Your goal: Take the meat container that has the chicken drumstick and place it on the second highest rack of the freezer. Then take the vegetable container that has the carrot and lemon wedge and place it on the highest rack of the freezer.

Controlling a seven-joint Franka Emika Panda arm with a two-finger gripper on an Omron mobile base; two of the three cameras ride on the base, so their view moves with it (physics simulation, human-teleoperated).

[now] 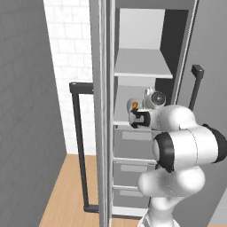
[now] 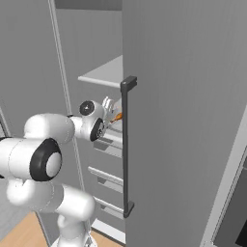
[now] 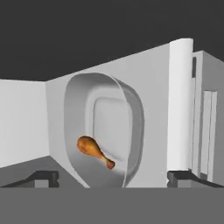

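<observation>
Fingers of the gripper (image 3: pixel 112 177) stand wide apart, one tip on each side of the meat container (image 3: pixel 105 131) and neither touching it in the hand view. Inside that pale grey tray the chicken drumstick (image 3: pixel 94 150) lies near the rim closest to the hand. From the left base view the tray sits on the lower flat shelf (image 1: pixel 120 123) of the freezer (image 1: pixel 175 53), below the highest rack (image 1: pixel 142 66), with the white arm reaching in at that level.
</observation>
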